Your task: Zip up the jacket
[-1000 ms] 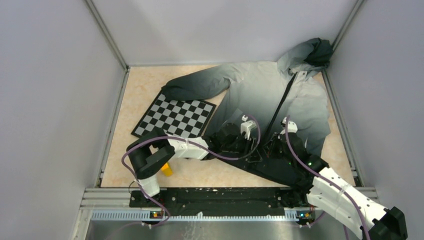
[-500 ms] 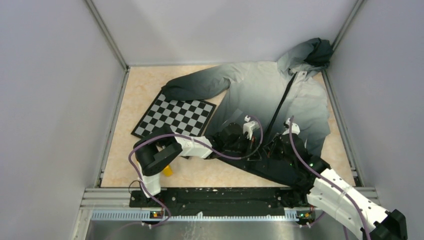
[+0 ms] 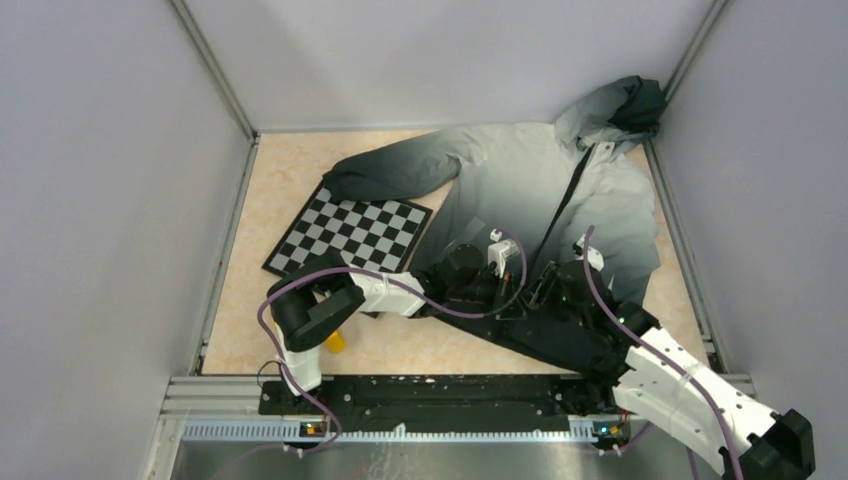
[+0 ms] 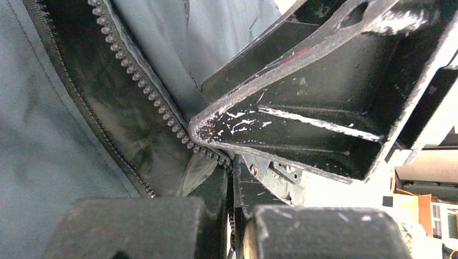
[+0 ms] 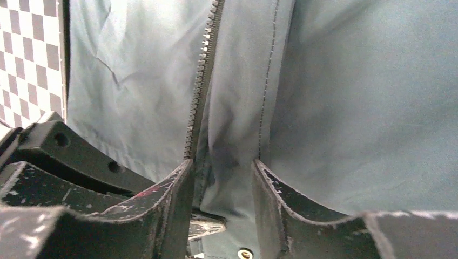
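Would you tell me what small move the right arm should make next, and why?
Probably close the right pincer: a fold of the grey-to-black hooded fabric jacket, beside its dark zipper teeth, lies between the fingers, so gripping would steady that edge.

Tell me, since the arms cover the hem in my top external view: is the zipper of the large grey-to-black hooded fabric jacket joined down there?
Observer: No. On the jacket, the left wrist view shows the zipper teeth in two separate rows, dark lining between them.
Operator: What has the left gripper got?
Observer: The left gripper is closed on the front edge, where one row runs in.
Operator: And the right?
Observer: The right gripper straddles a fabric fold beside the teeth, fingers apart.
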Robot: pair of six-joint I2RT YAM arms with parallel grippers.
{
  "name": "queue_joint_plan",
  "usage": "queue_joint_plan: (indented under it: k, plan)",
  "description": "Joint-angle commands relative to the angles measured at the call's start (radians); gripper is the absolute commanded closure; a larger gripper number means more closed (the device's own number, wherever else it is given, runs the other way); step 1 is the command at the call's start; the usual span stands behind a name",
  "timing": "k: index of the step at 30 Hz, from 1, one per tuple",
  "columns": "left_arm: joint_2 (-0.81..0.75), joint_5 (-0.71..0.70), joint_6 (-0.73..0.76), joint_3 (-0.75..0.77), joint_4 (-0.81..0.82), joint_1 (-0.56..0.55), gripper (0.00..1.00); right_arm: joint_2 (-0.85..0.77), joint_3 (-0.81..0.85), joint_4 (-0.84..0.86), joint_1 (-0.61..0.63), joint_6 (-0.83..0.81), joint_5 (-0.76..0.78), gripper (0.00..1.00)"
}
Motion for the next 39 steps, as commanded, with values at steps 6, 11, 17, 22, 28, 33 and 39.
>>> queue_joint_plan:
  k: [6,11,17,22,28,33,39]
  plan:
    - [-0.001,0.012,0.000,0.004,0.085,0.004,1.00,0.023,0.042,0.000,0.001,0.046,-0.043,0.37]
    - [0.000,0.012,0.005,0.005,0.079,0.005,1.00,0.021,0.057,-0.005,0.001,0.030,-0.058,0.26]
    - [-0.003,0.011,0.006,0.002,0.077,0.004,1.00,-0.029,0.084,-0.054,0.001,0.009,-0.018,0.19]
    - [-0.007,0.009,0.011,0.004,0.070,0.004,1.00,-0.037,0.071,-0.044,0.001,0.002,-0.017,0.16]
    - [-0.023,-0.002,0.027,0.012,0.048,-0.007,1.00,0.049,0.031,0.041,0.002,-0.003,-0.063,0.16]
    - [-0.026,-0.004,0.026,0.019,0.046,-0.013,1.00,0.089,-0.009,0.101,0.001,-0.006,-0.081,0.27]
    - [-0.027,0.001,0.027,0.025,0.044,-0.015,1.00,0.064,-0.050,0.136,0.001,0.013,-0.068,0.46]
